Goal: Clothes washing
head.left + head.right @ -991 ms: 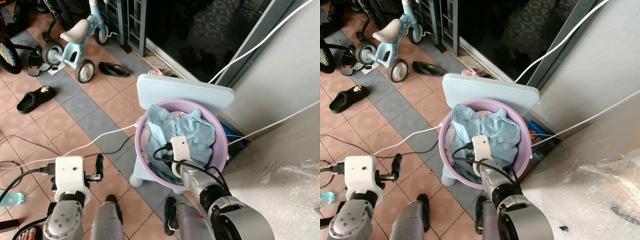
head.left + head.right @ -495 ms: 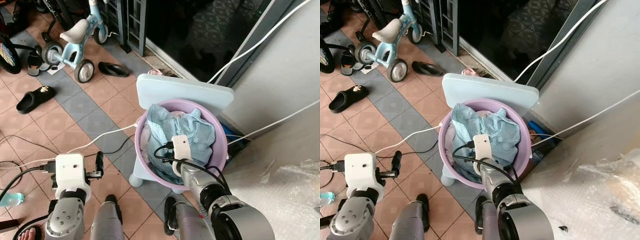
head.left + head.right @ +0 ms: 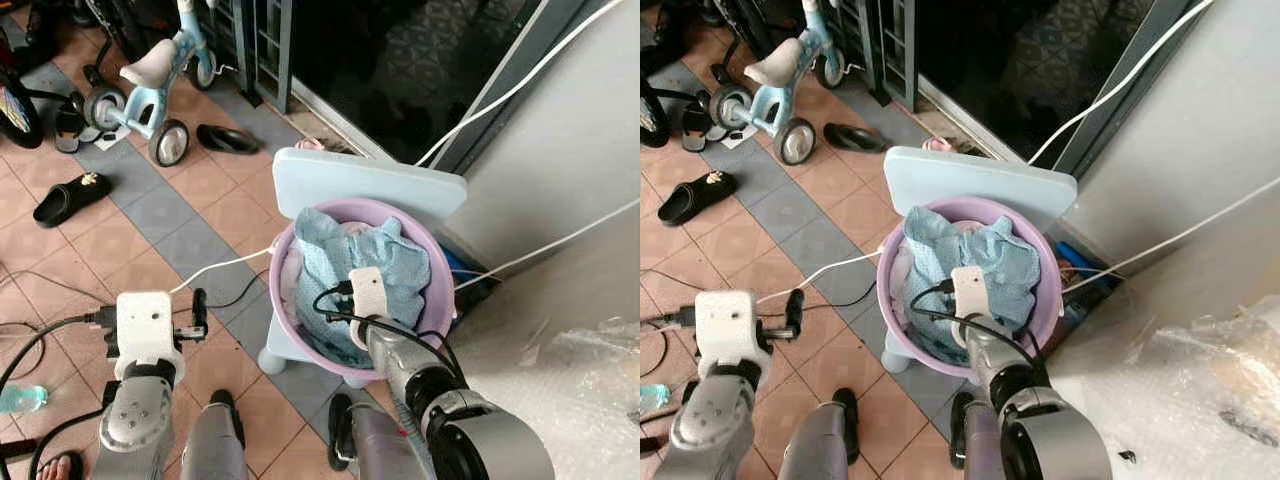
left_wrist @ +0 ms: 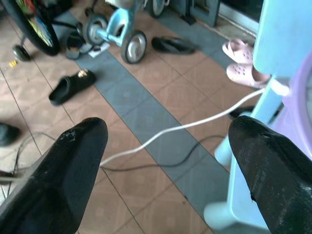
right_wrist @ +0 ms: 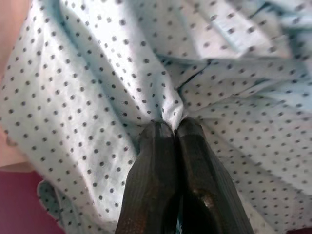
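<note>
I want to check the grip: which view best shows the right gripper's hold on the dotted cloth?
The right wrist view: the right gripper is shut, pinching a fold of the dotted cloth. In the eye views, its wrist camera hides the fingers above the purple basin.

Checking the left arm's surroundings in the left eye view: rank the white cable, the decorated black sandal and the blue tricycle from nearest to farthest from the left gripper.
From the left gripper:
1. White cable, on the tiles just ahead.
2. Decorated black sandal, farther out on the robot's left.
3. Blue tricycle, farthest, by the doorway.

A pale blue stool on the tiled floor carries the purple basin.
</note>
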Available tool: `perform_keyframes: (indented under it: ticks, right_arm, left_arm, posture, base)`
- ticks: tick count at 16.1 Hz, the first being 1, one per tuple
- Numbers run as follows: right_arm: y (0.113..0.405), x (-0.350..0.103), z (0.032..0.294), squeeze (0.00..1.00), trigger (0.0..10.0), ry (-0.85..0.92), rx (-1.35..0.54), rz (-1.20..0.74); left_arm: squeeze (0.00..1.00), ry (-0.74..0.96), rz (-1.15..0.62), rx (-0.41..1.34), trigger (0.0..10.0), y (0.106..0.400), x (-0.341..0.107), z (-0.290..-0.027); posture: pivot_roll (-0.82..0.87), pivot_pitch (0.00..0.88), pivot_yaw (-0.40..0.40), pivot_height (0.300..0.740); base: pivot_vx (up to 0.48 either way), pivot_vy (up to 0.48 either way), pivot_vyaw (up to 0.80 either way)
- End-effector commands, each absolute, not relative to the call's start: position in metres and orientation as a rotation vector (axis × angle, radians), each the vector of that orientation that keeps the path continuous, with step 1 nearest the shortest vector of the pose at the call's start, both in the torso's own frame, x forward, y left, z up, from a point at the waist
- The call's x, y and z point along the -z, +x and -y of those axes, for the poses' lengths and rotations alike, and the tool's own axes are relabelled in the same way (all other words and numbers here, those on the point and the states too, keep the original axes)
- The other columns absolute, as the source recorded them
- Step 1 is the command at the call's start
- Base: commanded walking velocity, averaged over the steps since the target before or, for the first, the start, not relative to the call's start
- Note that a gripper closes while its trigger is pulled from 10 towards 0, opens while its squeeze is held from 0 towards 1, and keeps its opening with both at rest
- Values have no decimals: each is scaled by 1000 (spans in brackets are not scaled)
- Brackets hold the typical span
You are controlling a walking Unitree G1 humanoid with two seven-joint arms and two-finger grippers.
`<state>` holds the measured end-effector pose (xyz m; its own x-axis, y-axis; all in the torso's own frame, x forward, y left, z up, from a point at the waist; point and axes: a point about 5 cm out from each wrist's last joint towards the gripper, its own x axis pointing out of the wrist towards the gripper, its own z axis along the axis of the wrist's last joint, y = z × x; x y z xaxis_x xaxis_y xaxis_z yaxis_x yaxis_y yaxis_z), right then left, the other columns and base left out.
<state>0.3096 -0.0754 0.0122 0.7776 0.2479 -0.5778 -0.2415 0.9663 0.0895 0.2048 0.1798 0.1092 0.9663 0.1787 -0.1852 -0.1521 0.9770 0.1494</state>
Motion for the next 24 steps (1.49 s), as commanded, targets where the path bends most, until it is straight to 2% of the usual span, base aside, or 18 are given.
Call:
perform_keyframes:
  ticks: [1,7,8,11,12,14,17,24]
  right_arm:
    - [309,-10,83,0,0,26,-245,-621]
    - [330,-44,97,0,0,27,-265,-382]
    - [334,-64,108,0,0,26,-257,-232]
    - [331,-91,117,0,0,-11,-266,-46]
    - [321,-105,131,0,0,-21,-219,29]
    - [314,-110,140,0,0,-38,-188,64]
    - [281,-116,165,0,0,-129,-88,144]
    - [269,-125,175,0,0,-158,-41,151]
  left_arm:
    - [0,157,-224,-187,10000,204,-102,-182]
    - [0,167,-208,-182,10000,219,-95,-184]
    - [0,172,-191,-152,10000,227,-94,-180]
    - [0,176,-176,-138,10000,235,-94,-179]
    - [0,178,-168,-137,10000,238,-94,-178]
    - [0,183,-165,-132,10000,239,-93,-178]
    - [0,195,-156,-118,10000,246,-89,-178]
    - [0,204,-119,-101,10000,259,-93,-176]
  posture:
    - [107,258,-110,740]
    - [52,171,-75,740]
    - [41,152,-57,740]
    - [27,125,-38,740]
    - [19,111,-30,740]
    - [14,101,-24,740]
    - [-7,62,3,740]
    - [-22,37,27,740]
  base:
    - [0,0,0]
    - [0,0,0]
    - [0,0,0]
    - [0,0,0]
    - [0,0,0]
    - [0,0,0]
    - [0,0,0]
    - [0,0,0]
